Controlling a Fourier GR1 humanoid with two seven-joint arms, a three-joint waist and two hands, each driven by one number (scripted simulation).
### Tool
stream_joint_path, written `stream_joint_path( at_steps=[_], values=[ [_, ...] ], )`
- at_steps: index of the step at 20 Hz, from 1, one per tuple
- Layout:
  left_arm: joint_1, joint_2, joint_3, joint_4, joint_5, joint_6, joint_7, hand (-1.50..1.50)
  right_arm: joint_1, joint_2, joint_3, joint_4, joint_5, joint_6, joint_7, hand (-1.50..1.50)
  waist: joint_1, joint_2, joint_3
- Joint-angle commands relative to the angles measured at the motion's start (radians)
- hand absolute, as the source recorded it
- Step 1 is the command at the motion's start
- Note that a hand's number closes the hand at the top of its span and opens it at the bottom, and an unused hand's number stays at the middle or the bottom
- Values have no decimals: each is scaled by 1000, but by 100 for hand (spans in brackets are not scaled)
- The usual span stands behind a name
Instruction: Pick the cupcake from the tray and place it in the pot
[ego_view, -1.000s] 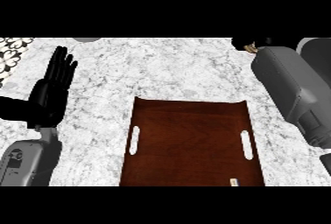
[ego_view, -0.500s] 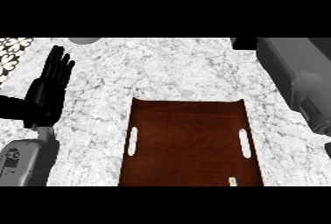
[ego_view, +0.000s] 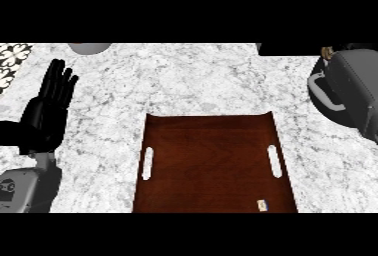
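The cupcake, likely soft and crushable, was partly visible by the right hand; left hand (ego_view: 48, 112) rested spread flat, right hand's state unclear.

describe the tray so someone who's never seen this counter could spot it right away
On the grey-white marble counter, look at the lower middle. The tray is a dark reddish-brown wooden rectangle with a white slot handle along each long side, the only brown thing there.
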Motion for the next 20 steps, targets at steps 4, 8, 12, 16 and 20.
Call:
stream_joint_path(
  at_steps=[4,8,12,16,20],
  values=[
    [26,-12,2,-29,-9,6,9,0,195,-122,-74,-156,-72,-53,-96,150,-7,-1,0],
    [-11,2,27,-2,2,-17,7,0,300,-129,-93,-197,-72,-87,-116,150,8,6,1],
    [-32,-18,-2,-24,-39,10,26,0,323,-201,-170,-195,-131,-54,-229,150,20,10,1],
    [-40,-39,2,26,-19,-14,-12,0,358,-195,-219,-143,-189,24,-303,150,25,14,2],
    [-62,-9,24,45,-15,-23,9,0,414,-177,-388,-198,-395,20,-440,-150,19,16,4]
  ],
)
